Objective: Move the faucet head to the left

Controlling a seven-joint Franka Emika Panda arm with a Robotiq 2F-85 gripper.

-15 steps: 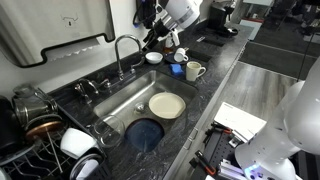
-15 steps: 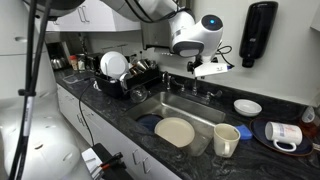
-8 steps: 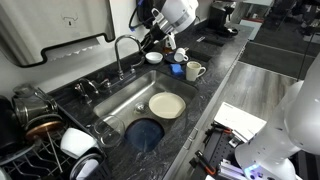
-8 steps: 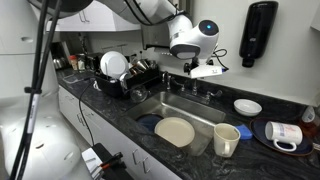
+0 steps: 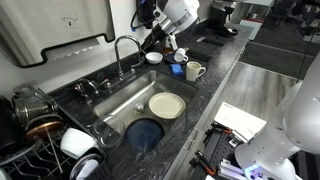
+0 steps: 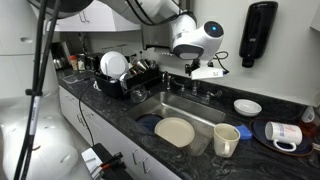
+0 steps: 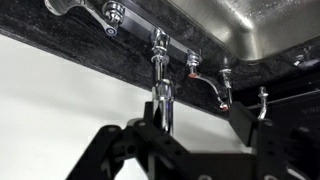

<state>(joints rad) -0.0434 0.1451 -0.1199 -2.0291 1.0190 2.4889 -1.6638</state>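
The faucet head is a tall chrome gooseneck spout that arches over the back of the sink. In the wrist view the spout runs from its base down the picture, right beside one finger. My gripper hovers at the spout's arch. Its fingers are apart, and the spout sits at the edge of the gap. In an exterior view the gripper hangs above the short handles, and the arm hides the spout.
A cream plate and a blue plate lie in the sink. A white mug, a blue sponge and a small bowl stand on the counter near the gripper. A dish rack holds dishes.
My gripper has shifted slightly toward the spout. The faucet head has not visibly turned.
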